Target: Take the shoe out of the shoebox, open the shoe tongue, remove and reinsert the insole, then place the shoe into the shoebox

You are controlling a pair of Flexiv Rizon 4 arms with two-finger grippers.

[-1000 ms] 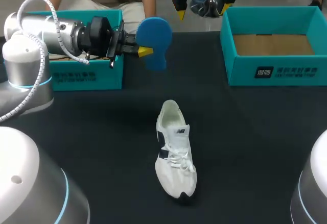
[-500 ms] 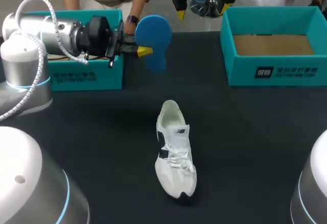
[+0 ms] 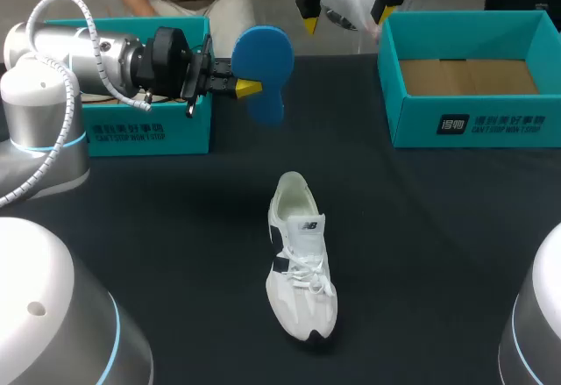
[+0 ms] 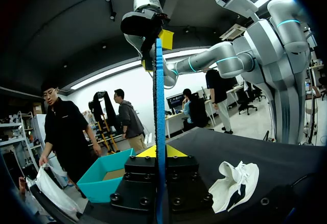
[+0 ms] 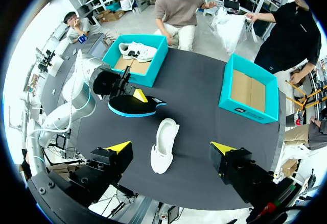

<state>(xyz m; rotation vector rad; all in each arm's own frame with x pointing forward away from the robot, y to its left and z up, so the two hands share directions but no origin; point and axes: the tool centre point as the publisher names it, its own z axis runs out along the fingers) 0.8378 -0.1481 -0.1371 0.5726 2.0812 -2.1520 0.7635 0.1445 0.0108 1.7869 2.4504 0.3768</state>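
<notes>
A white shoe (image 3: 301,258) lies on the black table, toe toward the front edge; it shows under my right gripper (image 5: 171,148) as the shoe (image 5: 163,145) and beside my left gripper as the shoe (image 4: 235,185). My left gripper (image 3: 250,85) is held level above the table's back left, shut on a blue insole (image 3: 263,65). In the left wrist view the insole (image 4: 160,106) stands edge-on between the yellow tips of that gripper (image 4: 161,151). My right gripper (image 3: 346,15) hangs high over the table's far edge, open and empty. From there the insole (image 5: 134,105) shows flat.
A teal shoebox (image 3: 473,117) stands open at the back right with a bare cardboard floor. Another teal box (image 3: 149,126) stands at the back left behind my left arm; it holds a second white shoe (image 5: 137,51).
</notes>
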